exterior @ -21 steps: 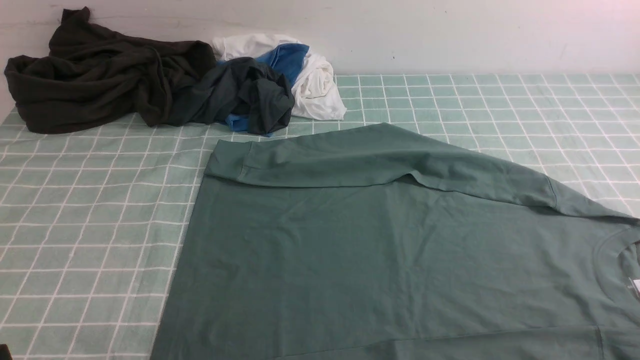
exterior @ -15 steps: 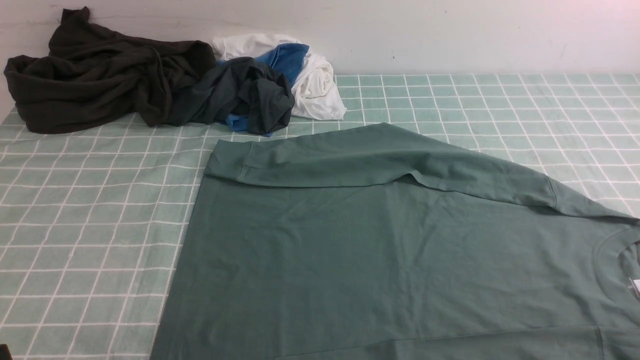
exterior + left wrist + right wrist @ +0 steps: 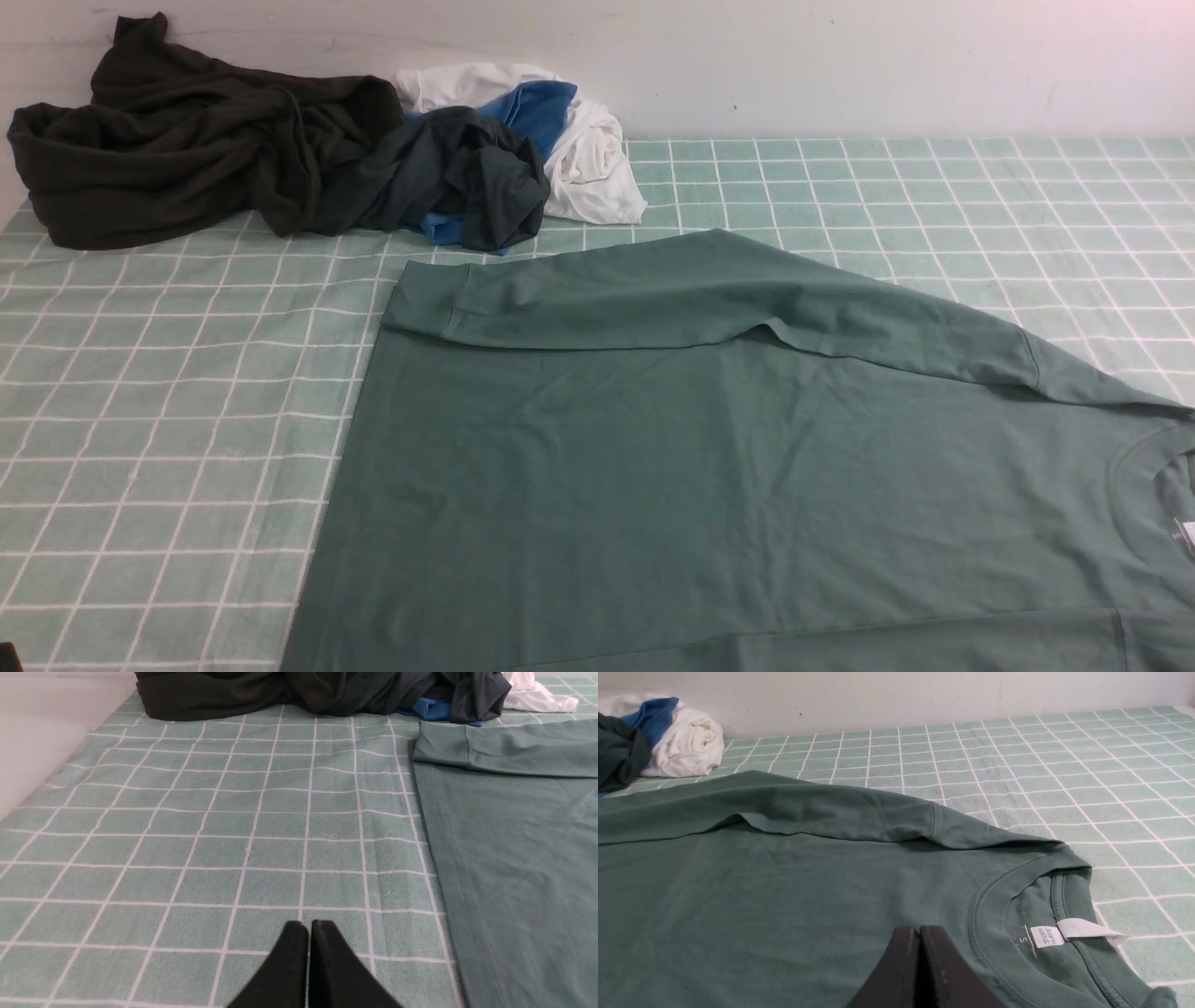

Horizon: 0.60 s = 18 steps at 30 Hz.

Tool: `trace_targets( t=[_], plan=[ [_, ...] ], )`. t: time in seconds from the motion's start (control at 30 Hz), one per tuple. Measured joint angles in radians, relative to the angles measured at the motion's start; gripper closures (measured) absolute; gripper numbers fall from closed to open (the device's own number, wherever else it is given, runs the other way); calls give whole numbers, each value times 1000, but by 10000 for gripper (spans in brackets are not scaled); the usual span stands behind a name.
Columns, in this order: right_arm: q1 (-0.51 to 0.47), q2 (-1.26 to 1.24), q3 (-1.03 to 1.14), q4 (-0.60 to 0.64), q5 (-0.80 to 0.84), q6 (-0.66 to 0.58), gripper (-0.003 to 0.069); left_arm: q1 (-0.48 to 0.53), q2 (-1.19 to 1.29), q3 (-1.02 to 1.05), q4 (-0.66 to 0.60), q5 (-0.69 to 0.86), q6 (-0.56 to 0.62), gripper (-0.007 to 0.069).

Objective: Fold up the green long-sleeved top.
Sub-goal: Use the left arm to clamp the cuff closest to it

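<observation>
Mint-green white-checked cloth tabletop (image 3: 140,420), white wall (image 3: 840,65) behind.
Front view: muted sage-green cotton long-sleeved top (image 3: 700,467) flat at centre-right, far sleeve folded across its body.
Left wrist view: left hand (image 3: 308,926) pinched shut, empty, over bare cloth beside the top's hem.
Right wrist view: right hand (image 3: 920,931) pinched shut, empty, over the chest near the collar.

Place: clothes-folding bench, perhaps a lab
Surface: checked cloth (image 3: 140,392)
Backdrop: plain wall (image 3: 840,65)
Laundry: garment heap (image 3: 280,159); top (image 3: 728,467) spread flat
</observation>
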<state>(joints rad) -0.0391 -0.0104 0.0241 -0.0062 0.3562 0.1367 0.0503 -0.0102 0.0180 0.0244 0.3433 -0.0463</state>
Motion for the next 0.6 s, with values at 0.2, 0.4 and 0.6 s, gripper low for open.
trace_targets(
  t=[0.2, 0.4, 0.6],
  plan=[
    [0, 0, 0, 0, 0, 0, 672, 0, 0, 0, 0, 0, 0, 627],
    [0, 0, 0, -3, 0, -1, 672, 0, 0, 0, 0, 0, 0, 627],
    [0, 0, 0, -3, 0, -1, 672, 0, 0, 0, 13, 0, 0, 627]
  ],
)
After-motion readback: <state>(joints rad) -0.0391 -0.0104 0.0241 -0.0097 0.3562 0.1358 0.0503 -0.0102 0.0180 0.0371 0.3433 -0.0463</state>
